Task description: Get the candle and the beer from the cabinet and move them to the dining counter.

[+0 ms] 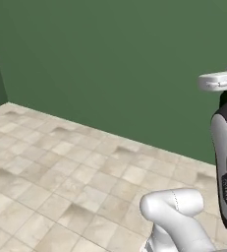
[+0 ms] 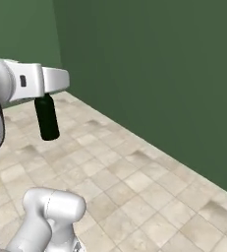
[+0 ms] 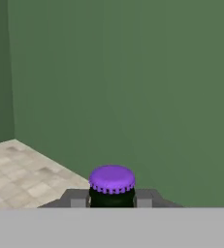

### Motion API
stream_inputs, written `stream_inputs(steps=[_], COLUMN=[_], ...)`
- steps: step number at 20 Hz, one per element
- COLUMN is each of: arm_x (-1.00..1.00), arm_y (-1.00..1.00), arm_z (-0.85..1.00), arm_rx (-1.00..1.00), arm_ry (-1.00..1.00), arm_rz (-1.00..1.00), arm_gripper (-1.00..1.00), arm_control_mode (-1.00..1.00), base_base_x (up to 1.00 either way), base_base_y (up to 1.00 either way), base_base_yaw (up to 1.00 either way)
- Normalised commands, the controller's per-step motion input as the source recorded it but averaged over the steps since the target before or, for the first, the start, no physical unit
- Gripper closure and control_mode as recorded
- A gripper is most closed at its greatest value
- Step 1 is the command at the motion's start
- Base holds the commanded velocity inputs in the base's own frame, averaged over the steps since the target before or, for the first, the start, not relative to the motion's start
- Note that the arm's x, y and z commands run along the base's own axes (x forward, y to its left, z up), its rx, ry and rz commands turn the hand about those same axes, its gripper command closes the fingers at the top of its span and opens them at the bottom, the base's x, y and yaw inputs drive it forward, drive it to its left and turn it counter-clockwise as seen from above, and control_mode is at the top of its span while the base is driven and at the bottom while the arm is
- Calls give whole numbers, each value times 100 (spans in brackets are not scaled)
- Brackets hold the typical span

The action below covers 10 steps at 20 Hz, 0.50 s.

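Beer [image 2: 47, 119] hung upright from the gripper [image 3: 112, 198], carried in the air above a tiled floor [image 1: 61, 182] in front of a plain green wall [image 1: 110, 64]. In the hand view, the bottle's purple cap [image 3: 112, 178] stood between the two dark fingers [image 3: 77, 198], which were clamped against the neck on either side just below the cap. In the right base view, the dark glass body hung straight down beneath the white hand, its base clear of the floor and touching nothing else. In the left base view, the purple cap showed as a small spot at the right edge, just above the white hand. Floor tiles were beige and mottled, meeting the green wall along a straight line; a darker wall section formed a corner at the far left.
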Motion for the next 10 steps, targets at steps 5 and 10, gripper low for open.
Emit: stream_inputs(steps=[5, 10], arm_x=[0, 0], arm_y=[0, 0], arm_z=[0, 0], arm_rx=[0, 0], arm_ry=[0, 0], arm_rz=[0, 0], arm_gripper=[100, 100], arm_control_mode=[100, 100], base_base_x=[100, 100], base_base_y=[-1, -10], base_base_yaw=[36, 55])
